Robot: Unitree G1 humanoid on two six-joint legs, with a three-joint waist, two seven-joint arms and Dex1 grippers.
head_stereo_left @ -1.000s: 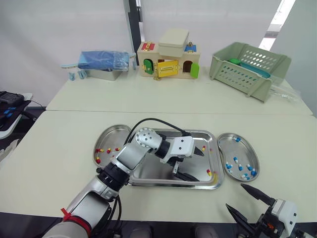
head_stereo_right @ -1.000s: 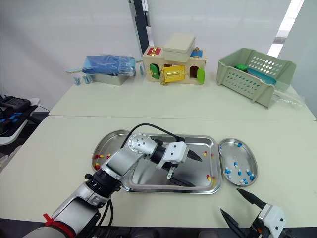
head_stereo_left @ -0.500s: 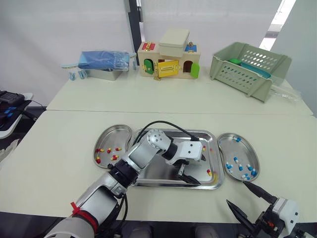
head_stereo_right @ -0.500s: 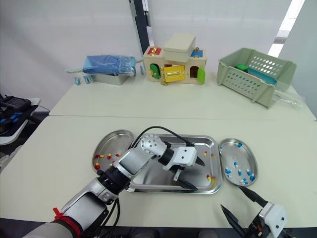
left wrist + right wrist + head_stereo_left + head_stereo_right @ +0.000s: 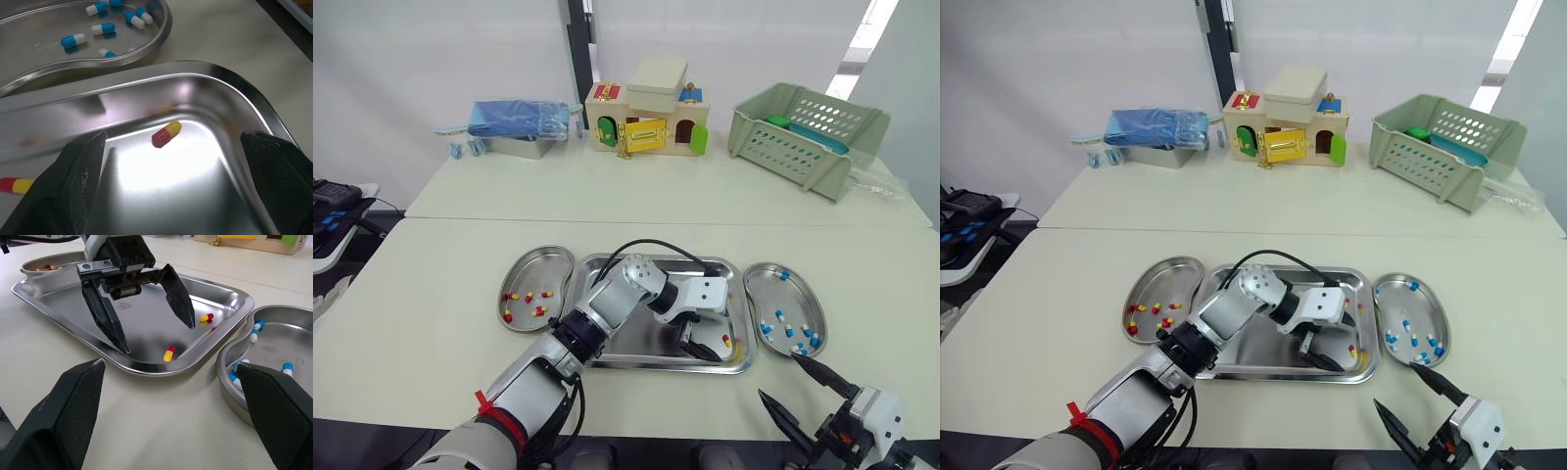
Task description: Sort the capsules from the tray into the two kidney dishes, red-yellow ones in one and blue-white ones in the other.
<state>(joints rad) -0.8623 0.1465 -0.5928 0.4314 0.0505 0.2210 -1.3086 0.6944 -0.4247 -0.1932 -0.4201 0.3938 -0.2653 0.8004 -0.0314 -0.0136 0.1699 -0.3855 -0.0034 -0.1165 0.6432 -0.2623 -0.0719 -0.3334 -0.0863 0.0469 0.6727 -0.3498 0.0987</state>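
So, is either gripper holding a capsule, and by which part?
Nothing is held. The left gripper hangs open near a red-yellow capsule; the right gripper is open.

left hand (image 5: 711, 333), fingers spread, low in the right end of the tray (image 5: 651, 364), a red-yellow capsule (image 5: 725, 341) just beside it

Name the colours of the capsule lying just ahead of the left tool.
The capsule is red and yellow; left wrist view best.

One tray (image 5: 54, 291) holds two red-yellow capsules (image 5: 169, 353). Two kidney dishes (image 5: 543, 266) hold about six red-yellow and about ten blue-white capsules (image 5: 779, 315).
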